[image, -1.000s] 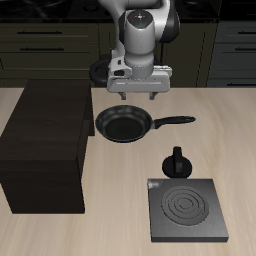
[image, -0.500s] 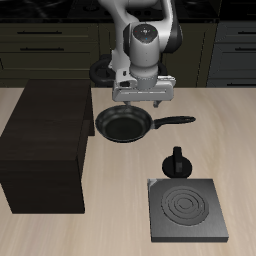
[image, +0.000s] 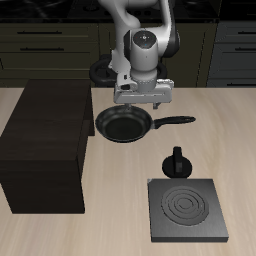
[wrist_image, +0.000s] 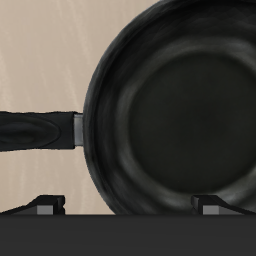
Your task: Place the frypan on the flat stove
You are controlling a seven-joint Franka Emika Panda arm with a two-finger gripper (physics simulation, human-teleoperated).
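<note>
1. One frypan (image: 124, 124) sits flat on the tabletop (image: 110, 225), right under the fingers (image: 139, 98), beside the big dark cabinet (image: 45, 150).
2. The fingers are spread apart and hold nothing. In the wrist view the right tip sits over the pan's rim, the left one over the tabletop, and the pan (wrist_image: 178, 108) fills most of that view.
3. The pan's long handle (image: 172, 122) sticks out sideways, away from the cabinet. In the wrist view the handle (wrist_image: 38, 129) looks thick and a bit bumpy.
4. The pan looks hard and stiff, so it should not bend or break. It may be heavy on the round end.
5. I think the handle close to the bowl is the best place to pinch. Held far out, the pan would likely tip down.
6. The flat stove (image: 186, 208) lies well apart from the fingers, nearer the tabletop's front edge. The stove's black knob (image: 177, 162) stands between the pan and the burner plate, so the pan must go over or around it.
</note>
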